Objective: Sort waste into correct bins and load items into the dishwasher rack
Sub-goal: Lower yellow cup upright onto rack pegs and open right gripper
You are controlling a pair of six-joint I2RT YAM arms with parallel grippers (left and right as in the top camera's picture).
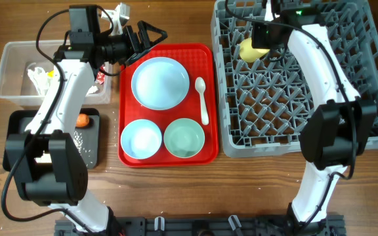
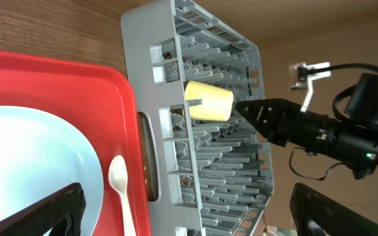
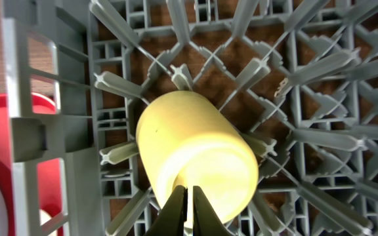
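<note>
My right gripper (image 1: 260, 44) is shut and empty at the end of the yellow cup (image 1: 249, 51), which lies tilted among the pegs at the far left of the grey dishwasher rack (image 1: 373, 85). The right wrist view shows the closed fingers (image 3: 189, 206) in front of the cup's end (image 3: 189, 137). My left gripper (image 1: 151, 36) is open and empty above the far edge of the red tray (image 1: 126, 158). On that tray sit the pale blue plate (image 1: 160, 82), two bowls (image 1: 141, 139) (image 1: 184, 137) and the white spoon (image 1: 202, 98).
A clear tub (image 1: 8, 69) at the far left holds white tissue (image 1: 39, 75). In front of it, a black tray (image 1: 90, 151) holds the orange carrot (image 1: 82, 120) and rice grains (image 1: 79, 137). A red wrapper (image 1: 101, 78) lies in the tub.
</note>
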